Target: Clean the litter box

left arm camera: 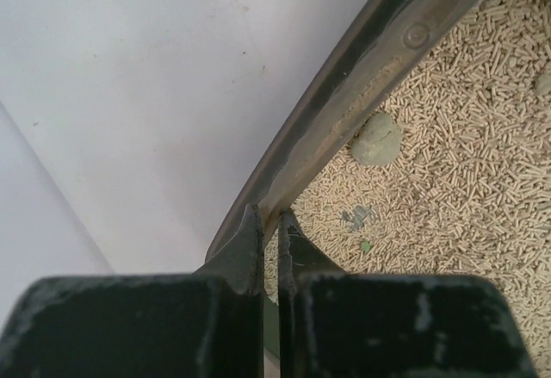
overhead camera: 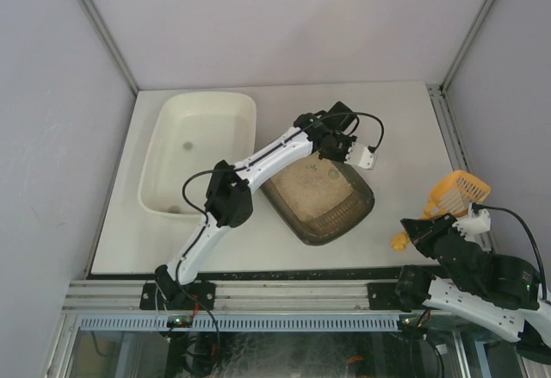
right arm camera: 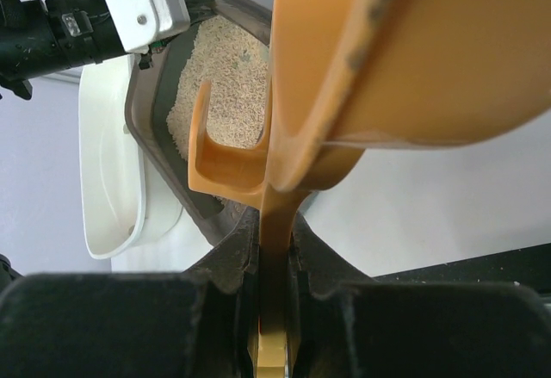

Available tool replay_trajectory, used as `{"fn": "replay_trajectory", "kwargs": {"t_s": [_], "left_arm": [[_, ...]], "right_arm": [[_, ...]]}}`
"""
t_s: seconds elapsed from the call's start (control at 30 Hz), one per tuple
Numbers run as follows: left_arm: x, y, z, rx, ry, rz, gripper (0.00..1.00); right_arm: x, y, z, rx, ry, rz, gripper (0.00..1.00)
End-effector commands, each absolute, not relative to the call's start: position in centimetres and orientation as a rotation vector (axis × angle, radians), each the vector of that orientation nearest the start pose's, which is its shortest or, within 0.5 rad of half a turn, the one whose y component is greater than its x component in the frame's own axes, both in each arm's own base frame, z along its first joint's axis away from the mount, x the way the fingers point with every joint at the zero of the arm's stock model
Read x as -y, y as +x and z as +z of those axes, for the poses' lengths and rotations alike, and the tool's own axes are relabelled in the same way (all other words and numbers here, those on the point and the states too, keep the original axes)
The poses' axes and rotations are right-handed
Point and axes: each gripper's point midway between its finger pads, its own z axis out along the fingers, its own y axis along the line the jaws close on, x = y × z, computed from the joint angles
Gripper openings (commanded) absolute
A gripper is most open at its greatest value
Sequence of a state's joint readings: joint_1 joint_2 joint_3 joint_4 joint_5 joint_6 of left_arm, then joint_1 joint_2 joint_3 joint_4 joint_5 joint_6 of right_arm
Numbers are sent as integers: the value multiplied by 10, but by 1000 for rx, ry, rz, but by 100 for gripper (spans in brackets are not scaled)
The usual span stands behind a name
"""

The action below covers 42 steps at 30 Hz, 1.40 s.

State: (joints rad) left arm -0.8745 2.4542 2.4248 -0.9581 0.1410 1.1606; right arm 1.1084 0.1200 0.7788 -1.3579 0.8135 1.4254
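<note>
Top external: litter box (overhead camera: 323, 201) in middle of worktop (overhead camera: 387, 120), just beside tub (overhead camera: 194, 150). Left fingers (left arm camera: 245, 262) clamped on its rim (left arm camera: 344, 85); right fingers (right arm camera: 232, 266) clamped on scoop (right arm camera: 344, 68) handle. Best to hold rim steady, bring scoop in low, slide under clump (left arm camera: 376, 137), sift gently.

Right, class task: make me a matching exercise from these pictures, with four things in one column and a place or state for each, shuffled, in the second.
Column one:
1. left gripper
2. right gripper
3. white tub
4. litter box

Column two:
A. holds beige pellets
B. shut on the orange scoop by its handle
C. shut on the litter box's rim
D. stands left of the litter box

Pairs: 1-C, 2-B, 3-D, 4-A.
</note>
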Motion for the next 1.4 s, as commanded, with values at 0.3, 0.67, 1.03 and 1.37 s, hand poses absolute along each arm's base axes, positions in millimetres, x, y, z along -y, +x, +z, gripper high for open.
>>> {"fn": "replay_trajectory", "kwargs": {"t_s": [0.3,0.67,1.03,1.37], "left_arm": [[454,372,187,-1737,1643,-330,0],[443,384,196,-1859,1460,-259,0],[418,393,200,-2031,1285,-348,0],[397,396,214,-1970,1297,-360,48]], "right_arm": [[-31,131,204,-1944,727,619,0],[-35,134,205,-1948,712,603,0],[-48,136,207,-1979,639,593,0],[-77,142,211,-2028,533,580,0]]}}
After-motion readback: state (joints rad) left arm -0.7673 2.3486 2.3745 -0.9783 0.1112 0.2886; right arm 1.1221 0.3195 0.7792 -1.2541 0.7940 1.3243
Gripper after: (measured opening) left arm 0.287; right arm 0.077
